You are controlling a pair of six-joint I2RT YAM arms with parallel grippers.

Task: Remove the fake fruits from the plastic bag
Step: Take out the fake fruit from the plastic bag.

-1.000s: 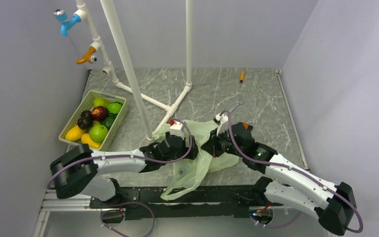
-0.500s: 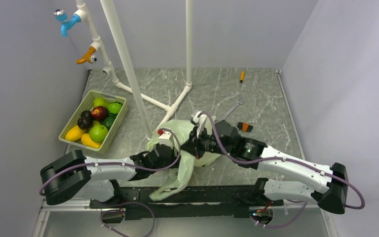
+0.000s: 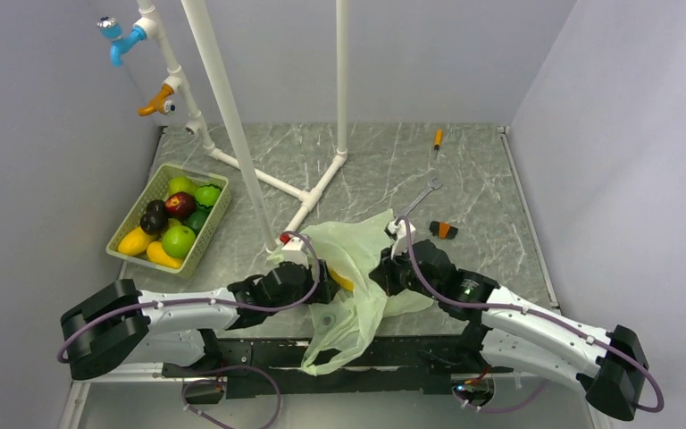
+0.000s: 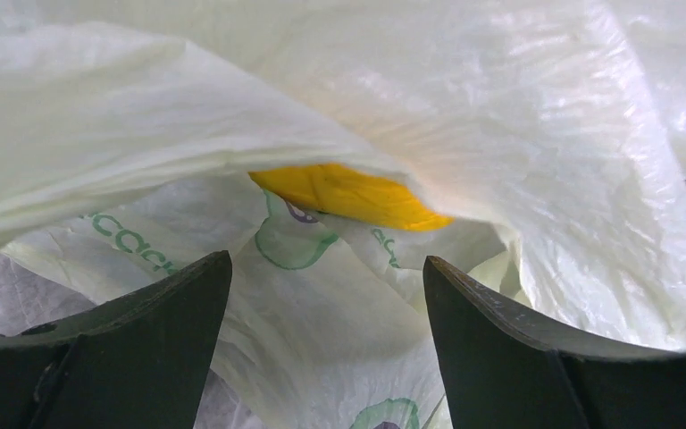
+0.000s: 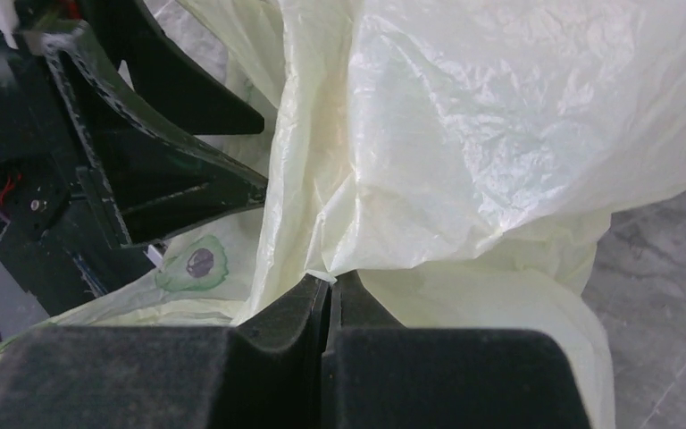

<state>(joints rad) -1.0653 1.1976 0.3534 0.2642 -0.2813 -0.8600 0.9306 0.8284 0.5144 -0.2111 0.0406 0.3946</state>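
Observation:
The pale-green plastic bag [image 3: 362, 255] lies crumpled between my two arms, one handle hanging over the near table edge. My right gripper [image 3: 386, 271] is shut on a fold of the bag's film [image 5: 464, 143], holding its mouth up. My left gripper [image 3: 326, 284] stands open at that mouth, with only printed bag film [image 4: 322, 313] between its fingers [image 4: 170, 313]. Just beyond its fingertips a yellow fake fruit [image 4: 348, 195] lies inside the bag, partly under the upper film, and it peeks out in the top view [image 3: 344, 282]. Anything else in the bag is hidden.
A pale-green slotted basket [image 3: 215, 223] at the left holds several fake fruits [image 3: 177, 239]. A white pipe frame [image 3: 232, 116] stands behind the bag. A wrench [image 3: 416, 198], an orange screwdriver [image 3: 438, 138] and a small orange-black object [image 3: 445, 230] lie at the back right.
My right gripper swung left with the bag, then back right, and the bag's mouth now stands up. My left gripper pulled back and pushed into the mouth; the yellow fruit now shows.

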